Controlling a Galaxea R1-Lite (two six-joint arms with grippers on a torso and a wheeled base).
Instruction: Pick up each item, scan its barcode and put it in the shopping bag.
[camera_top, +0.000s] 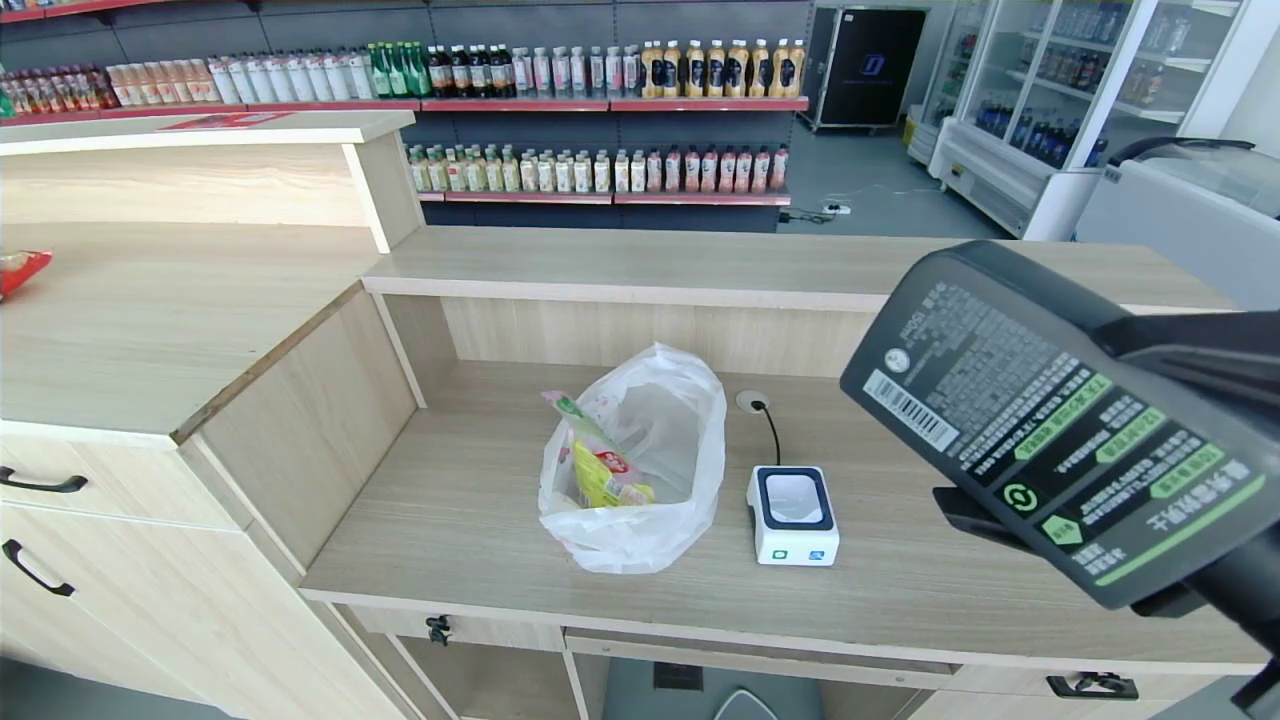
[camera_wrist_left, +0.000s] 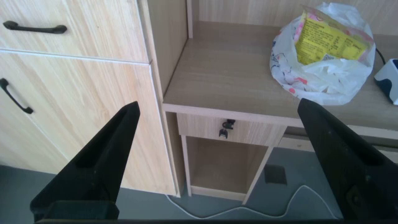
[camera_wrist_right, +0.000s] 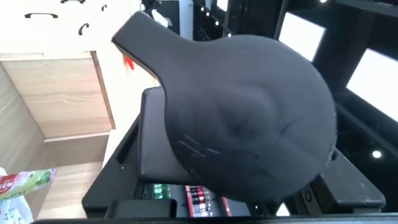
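Shop table (camera_top: 470, 510) lay below my right claw (camera_top: 1085, 430), clamped on a dark bottle (camera_top: 1000, 390); left claw (camera_wrist_left: 217, 165) gaped apart.

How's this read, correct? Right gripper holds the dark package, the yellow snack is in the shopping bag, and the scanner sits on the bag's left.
Not quite. The head view shows the scanner on the robot's right of the shopping bag, not its left. The rest holds: the right gripper holds the dark package, and the yellow snack is in the bag.

barcode label (camera_top: 910, 410) on black bottle (camera_top: 1060, 430), print illegible
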